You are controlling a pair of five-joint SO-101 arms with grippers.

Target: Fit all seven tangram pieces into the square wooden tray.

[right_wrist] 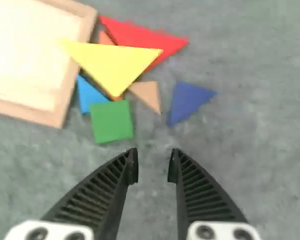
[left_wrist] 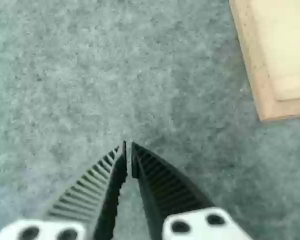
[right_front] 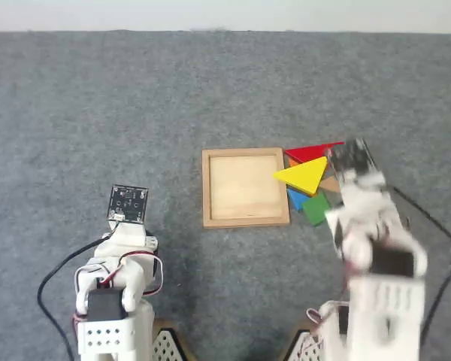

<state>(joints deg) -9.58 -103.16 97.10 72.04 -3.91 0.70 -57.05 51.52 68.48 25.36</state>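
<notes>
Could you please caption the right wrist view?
Open right hand over grey carpet, facing loose coloured tangram pieces beside square wooden tray.

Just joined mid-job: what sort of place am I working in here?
Likely a tabletop robot test bench, indoors. A grey felt-like mat covers the table, a plain pale wall runs behind it, and the wooden tray sits beside coloured tangram pieces ahead of the left arm and right arm.

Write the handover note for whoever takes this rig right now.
Left gripper: shut, over bare carpet near the tray.
Right gripper: open, holding nothing, just short of the green square.
Pieces: heaped beside the tray on the right arm's side; yellow triangle on top, its tip over the rim; dark blue triangle lies apart.
Done: nothing seated.
Left: all seven pieces.
</notes>
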